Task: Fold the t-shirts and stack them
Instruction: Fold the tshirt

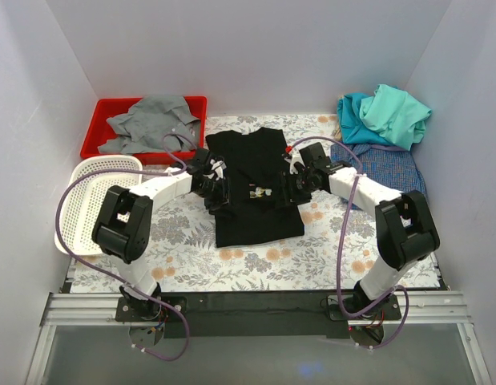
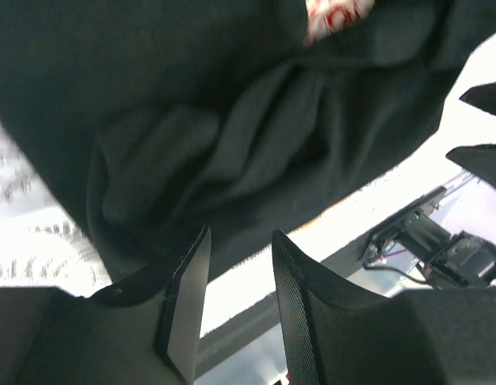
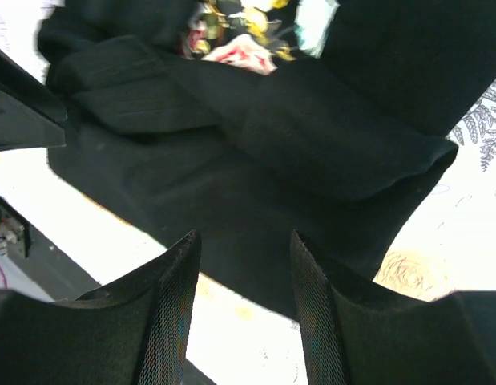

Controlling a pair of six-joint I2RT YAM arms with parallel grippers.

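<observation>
Two arms rose from the near edge of the bench [image 1: 256,265], elbows lifted outward and forearms angled in toward each other, so that the left arm [image 1: 163,186] and the right arm [image 1: 356,186] met the black t-shirt [image 1: 252,212] from opposite flanks. On the left the jaws were spread with nothing between them, and a bunched fold [image 2: 231,136] of the black cloth lay just beyond their tips. On the right the jaws were likewise parted and held nothing, poised over a doubled side flap [image 3: 328,152] near the rose print [image 3: 248,52]. The shirt lay flat at the middle of the bench, collar toward the far wall, its sides apparently turned inward into a narrow strip. It looked light, limp and quick to sag, so a pinch through both layers at a folded edge, one on each side, would probably carry it best. A grip on a single layer might let the fold slide open. Left of it sat the white mesh basket [image 1: 83,208]. Farther right lay the blue-checked shirt [image 1: 384,164], with the teal shirt [image 1: 352,112] and the mint-green shirt [image 1: 396,112] heaped behind it in the far corner. At the far left a red bin [image 1: 111,103] held a grey garment [image 1: 151,124].
</observation>
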